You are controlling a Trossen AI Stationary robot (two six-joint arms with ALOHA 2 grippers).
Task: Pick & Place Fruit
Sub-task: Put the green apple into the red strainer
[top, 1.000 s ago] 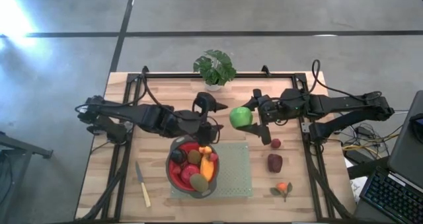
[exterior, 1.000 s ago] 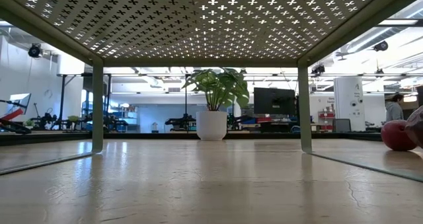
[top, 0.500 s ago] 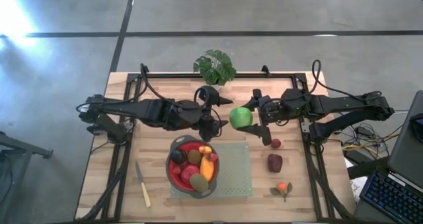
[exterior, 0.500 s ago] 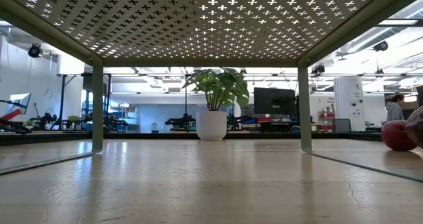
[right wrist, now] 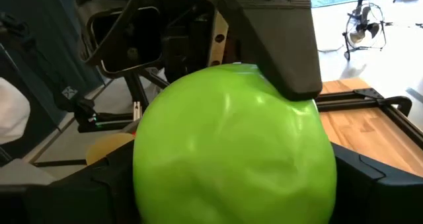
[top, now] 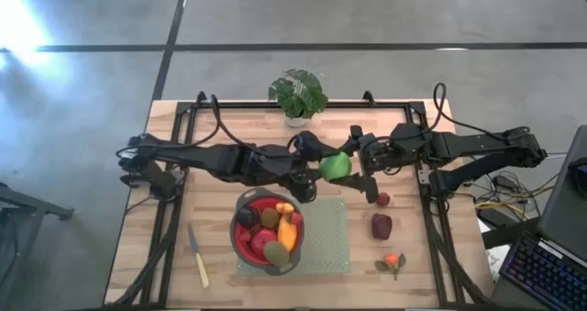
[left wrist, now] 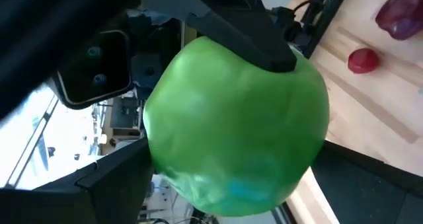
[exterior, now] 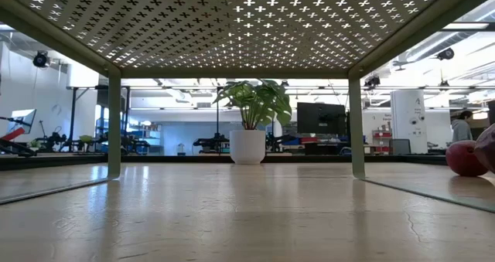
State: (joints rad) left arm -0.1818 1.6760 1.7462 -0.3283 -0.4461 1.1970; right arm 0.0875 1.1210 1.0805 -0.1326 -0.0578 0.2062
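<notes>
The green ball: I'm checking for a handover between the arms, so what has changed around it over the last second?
The left claw has swung from above the red bowl across toward the right arm, and now stands open around the green ball. The right claw keeps holding the ball in the same spot. Bowl, loose fruit, knife and plant are unchanged.

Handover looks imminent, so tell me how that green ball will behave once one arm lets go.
The green ball looks round and smooth, so it would probably roll if it slipped onto the table. Its glossy skin may be slippery. It fills the right tool and stays round between the fingers, so it seems fairly stiff.
</notes>
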